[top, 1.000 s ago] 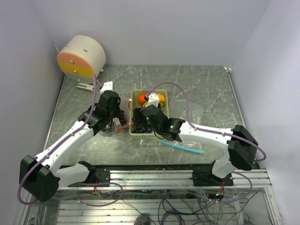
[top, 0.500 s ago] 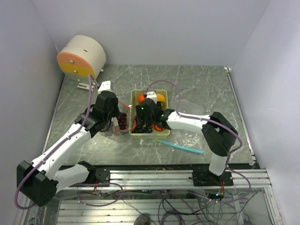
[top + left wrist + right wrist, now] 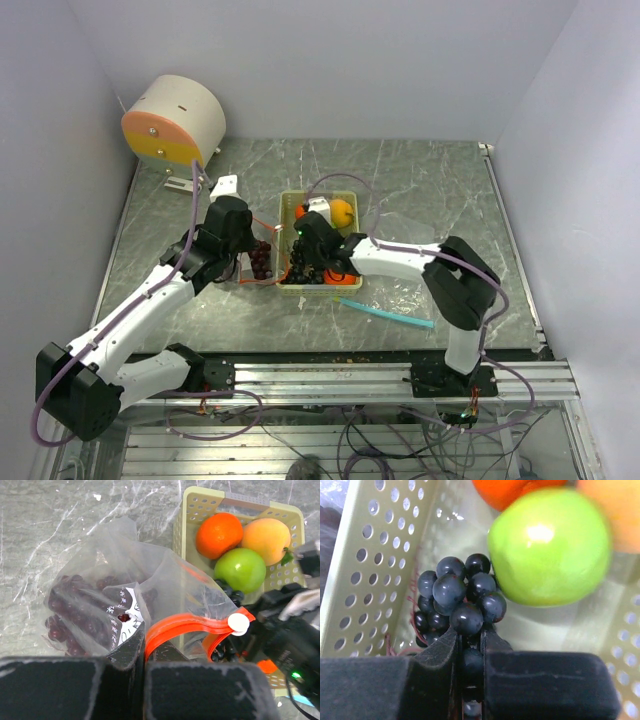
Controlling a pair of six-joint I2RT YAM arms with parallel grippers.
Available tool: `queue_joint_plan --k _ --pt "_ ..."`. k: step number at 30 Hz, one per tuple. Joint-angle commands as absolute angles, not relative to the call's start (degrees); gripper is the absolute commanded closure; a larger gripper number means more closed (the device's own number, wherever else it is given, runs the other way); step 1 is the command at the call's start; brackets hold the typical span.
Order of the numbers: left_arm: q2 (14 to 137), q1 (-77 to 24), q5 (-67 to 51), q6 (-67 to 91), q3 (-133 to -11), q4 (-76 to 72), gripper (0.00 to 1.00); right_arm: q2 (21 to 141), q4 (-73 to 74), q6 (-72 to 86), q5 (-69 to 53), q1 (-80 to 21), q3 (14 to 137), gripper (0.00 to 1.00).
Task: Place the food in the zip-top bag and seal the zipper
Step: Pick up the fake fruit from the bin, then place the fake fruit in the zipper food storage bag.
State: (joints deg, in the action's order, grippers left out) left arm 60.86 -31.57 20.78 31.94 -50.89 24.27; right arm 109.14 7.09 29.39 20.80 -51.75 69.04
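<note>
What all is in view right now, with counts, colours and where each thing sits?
basket: one, pale yellow-green, mid-table.
orange fruit: two, orange, basket's far and near ends.
peach-like fruit: one, yellow-orange, beside the far orange one.
green apple: one, green, in the basket.
dark grapes: one bunch, blue-black, in the basket.
zip-top bag: one, clear, left of the basket.
zipper: one, red-orange, along the bag's mouth.
purple grapes: one bunch, dark purple, inside the bag.
teal strip: one, teal, on the table right of the basket.
drum: one, white with orange-and-yellow face, far left corner.
table: one, grey marbled.
left gripper: one, black, shut on the bag's mouth.
right gripper: one, black, shut on the dark grapes.
</note>
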Motion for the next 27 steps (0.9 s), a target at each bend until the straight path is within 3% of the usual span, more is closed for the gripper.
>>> queue_joint_plan --k 1,14,27 --pt "59.69 -31.45 22.09 31.58 -50.60 22.90 0.93 99.72 9.27 28.27 25.22 -51.67 67.35 1.00" --pt "63.50 -31.39 21.80 31.98 -51.14 20.07 0.93 71.97 2.29 21.74 11.26 -51.89 57.81 1.00" --pt "66.11 -31.45 21.34 31.52 -54.35 20.97 0.93 72.17 -8.21 18.98 -9.23 -55.18 53.88 1.00"
